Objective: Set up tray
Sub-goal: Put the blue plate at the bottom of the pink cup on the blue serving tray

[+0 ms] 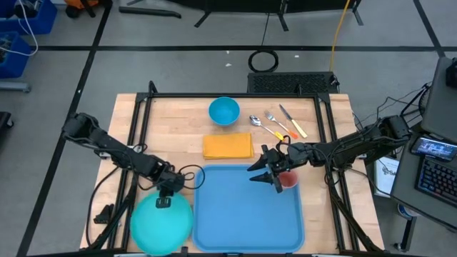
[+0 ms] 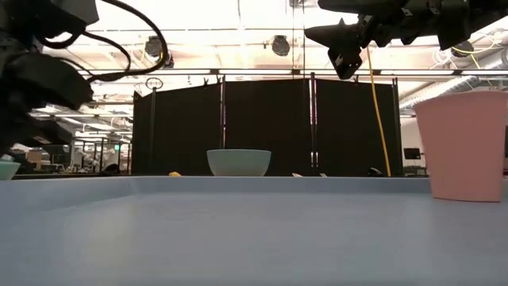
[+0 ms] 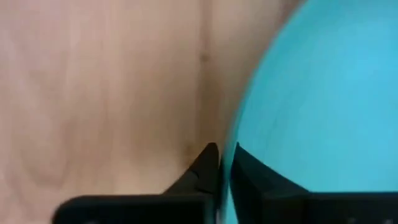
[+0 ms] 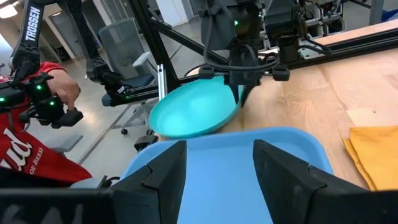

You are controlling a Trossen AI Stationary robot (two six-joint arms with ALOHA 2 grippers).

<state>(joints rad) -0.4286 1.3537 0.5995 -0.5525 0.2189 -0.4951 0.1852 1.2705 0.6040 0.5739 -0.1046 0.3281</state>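
Wooden table [image 1: 178,128] held blue tray [image 1: 243,214] lower centre, mostly bare, pink cup [image 1: 287,180] by its right rim under spread-fingered right gripper [image 1: 265,175], left gripper [image 1: 166,200] pinching teal plate [image 1: 161,225] rim lower left, napkin [image 1: 228,145], bowl [image 1: 223,111], cutlery [image 1: 277,124] above.

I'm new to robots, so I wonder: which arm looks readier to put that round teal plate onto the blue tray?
The left. Its gripper is shut on the plate's rim beside the tray; the right gripper hangs open above the tray.

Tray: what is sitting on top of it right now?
On the tray only a pink cup stands, near its right edge. The right gripper hovers above, jaws open and empty.
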